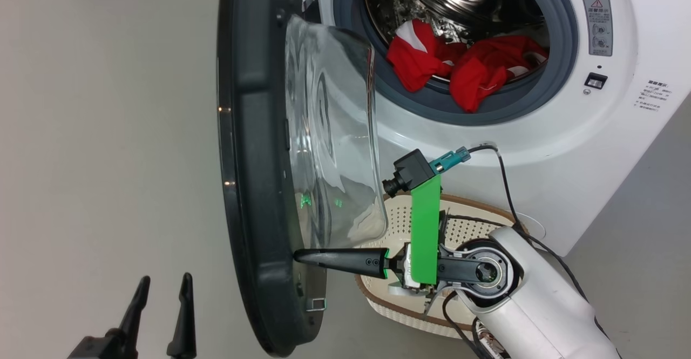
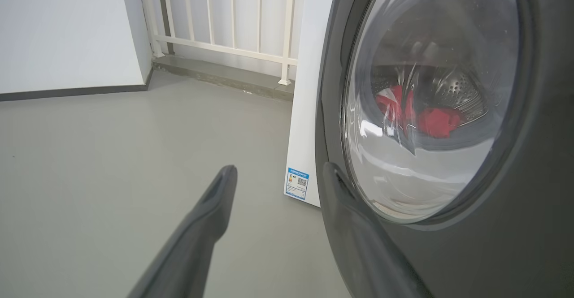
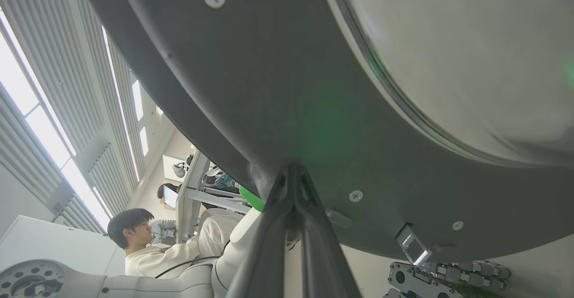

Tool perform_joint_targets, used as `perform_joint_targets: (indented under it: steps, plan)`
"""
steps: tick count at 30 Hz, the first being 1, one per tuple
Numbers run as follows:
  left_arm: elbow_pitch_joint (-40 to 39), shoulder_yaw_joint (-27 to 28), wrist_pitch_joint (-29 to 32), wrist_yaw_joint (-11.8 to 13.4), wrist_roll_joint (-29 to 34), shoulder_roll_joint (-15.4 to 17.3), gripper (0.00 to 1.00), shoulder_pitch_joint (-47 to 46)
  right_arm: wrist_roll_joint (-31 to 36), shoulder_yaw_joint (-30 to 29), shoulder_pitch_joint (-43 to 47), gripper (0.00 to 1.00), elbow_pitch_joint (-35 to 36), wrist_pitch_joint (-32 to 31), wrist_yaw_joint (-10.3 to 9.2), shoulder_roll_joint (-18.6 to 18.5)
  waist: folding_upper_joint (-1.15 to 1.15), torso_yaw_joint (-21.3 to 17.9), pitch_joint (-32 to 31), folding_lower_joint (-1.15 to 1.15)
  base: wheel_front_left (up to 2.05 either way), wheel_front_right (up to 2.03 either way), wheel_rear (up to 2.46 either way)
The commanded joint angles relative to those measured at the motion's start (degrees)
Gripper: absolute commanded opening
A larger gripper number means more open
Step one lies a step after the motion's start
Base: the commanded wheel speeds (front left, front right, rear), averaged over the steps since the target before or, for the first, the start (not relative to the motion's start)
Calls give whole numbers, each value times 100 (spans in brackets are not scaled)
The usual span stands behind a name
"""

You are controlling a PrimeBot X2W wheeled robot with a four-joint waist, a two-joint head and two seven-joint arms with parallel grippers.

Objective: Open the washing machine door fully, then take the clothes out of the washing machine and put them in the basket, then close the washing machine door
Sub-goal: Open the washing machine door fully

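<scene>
1. Head view: the washing machine door (image 1: 253, 186) stands open, seen edge-on, with its glass bowl (image 1: 334, 132) bulging toward the washing machine (image 1: 540, 175).
   - The clothes (image 1: 464, 67), red with white, lie in the drum, beyond the door's glass side; some hangs over the grey gasket.
   - The basket (image 1: 399, 221) sits low on the door's glass side, partly behind the right arm.
   - Right gripper (image 1: 302, 255): fingers pressed together, holding nothing, tip against the door's inner rim near its lower edge.
   - Left gripper (image 1: 164, 286): fingers apart, empty, on the door's outer side and clear of it.
2. Left wrist view: left gripper (image 2: 278, 170) is spread wide.
   - One finger shows over the door (image 2: 515, 244) rim; I can't tell if it touches.
   - The clothes (image 2: 437, 121) show red through the door glass.
   - A blue sticker (image 2: 298, 183) is on the white panel just beside the door.
   - The grey floor (image 2: 112, 177) lies on the door's outer side.
3. Right wrist view: right gripper (image 3: 292, 170) is closed, its tip on the door (image 3: 269, 87) inner rim. A person (image 3: 143, 239) sits past the door's edge.
</scene>
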State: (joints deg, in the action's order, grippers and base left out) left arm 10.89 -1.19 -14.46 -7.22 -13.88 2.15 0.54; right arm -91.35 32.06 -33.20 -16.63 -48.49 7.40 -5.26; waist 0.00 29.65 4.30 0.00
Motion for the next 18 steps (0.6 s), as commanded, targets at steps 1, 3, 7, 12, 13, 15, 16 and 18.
perform_joint_targets:
  steps: [1, 3, 7, 12, 13, 15, 16, 18]
  plan:
    - [-158, 197, -54, 59, -28, 73, 100, -68, 21, 76, 25, 0, 181, 45, 9, 213, 0, 3, 0, 0, 0, 0, 0]
    - [-164, 202, -54, 65, -27, 73, 100, -62, 18, 86, 23, 0, 182, 55, 9, 216, 0, 4, -3, 0, 0, 0, 0]
    - [-165, 198, -54, 80, -29, 73, 100, -48, 17, 96, 33, 0, 188, 84, 9, 222, 0, 3, -22, 0, 0, 0, 0]
    - [-163, 205, -54, 79, -29, 73, 100, -33, 69, 93, 59, 0, 190, 186, 9, 225, 0, -38, -41, 0, 0, 0, 0]
    - [-156, 204, -54, 79, -29, 73, 100, -34, 92, 81, 69, 14, 193, 229, 9, 226, 0, -50, -44, 0, 0, 0, 0]
    - [-140, 196, -54, 78, -31, 73, 100, -44, 152, 52, 96, 65, 179, 330, 9, 219, 0, -73, -44, 0, 0, 0, 0]
    - [-132, 197, -54, 80, -33, 73, 100, -54, 177, 45, 111, 83, 183, 363, 9, 203, 0, -86, -41, 0, 0, 0, 0]
    - [-116, 210, -54, 79, -46, 73, 100, -80, 236, 8, 152, 100, 185, 475, 9, 157, 0, -108, -37, 0, 0, 0, 0]
